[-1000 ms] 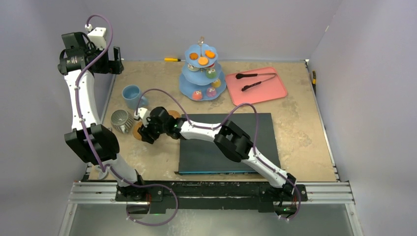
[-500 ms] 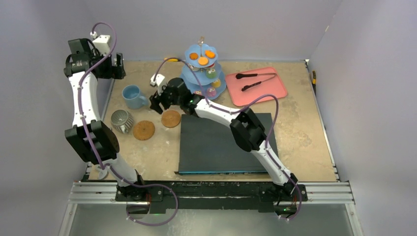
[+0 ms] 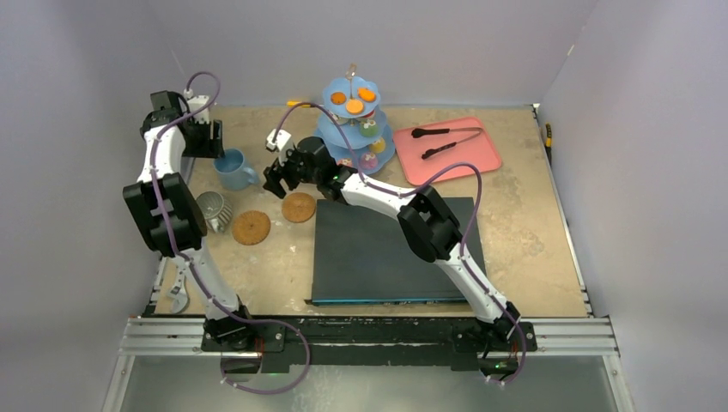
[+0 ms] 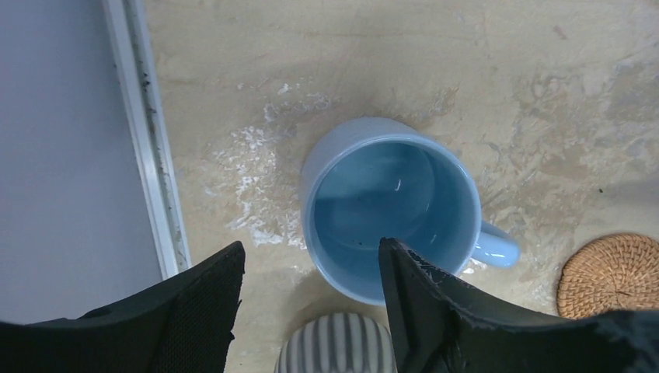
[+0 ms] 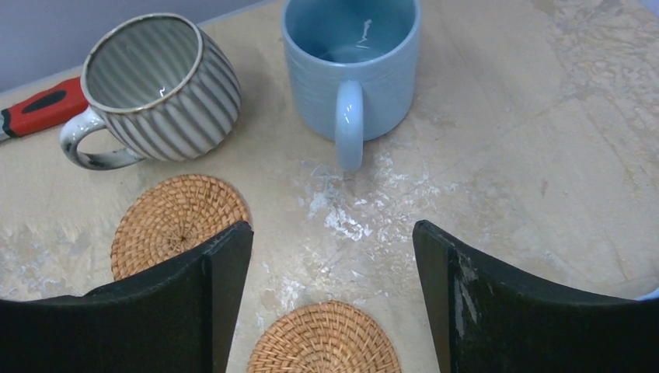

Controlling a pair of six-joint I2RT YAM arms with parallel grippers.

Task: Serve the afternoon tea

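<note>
The light-blue mug (image 3: pixel 230 166) stands upright and empty at the back left; it also shows in the left wrist view (image 4: pixel 388 206) and the right wrist view (image 5: pixel 351 58). My left gripper (image 3: pixel 209 137) is open above it, one finger (image 4: pixel 435 311) over its rim, the other (image 4: pixel 194 303) outside. My right gripper (image 3: pixel 275 182) is open and empty, above the table behind the wicker coasters (image 5: pixel 324 340), facing the mug's handle. The light-blue three-tier stand (image 3: pixel 352 129) at the back holds several colourful cakes (image 3: pixel 354 106).
A grey striped mug (image 3: pixel 211 210) lies near the blue one. Two wicker coasters (image 3: pixel 251 227) (image 3: pixel 299 206) sit left of a dark mat (image 3: pixel 391 249). A pink tray (image 3: pixel 446 150) with black tongs (image 3: pixel 442 131) is back right. A red-handled tool (image 5: pixel 39 109) lies in front of the striped mug.
My left arm has swung down and right until its gripper is over the blue mug. My right gripper rose from the left coaster to the space between the mug and the stand, then held still.
</note>
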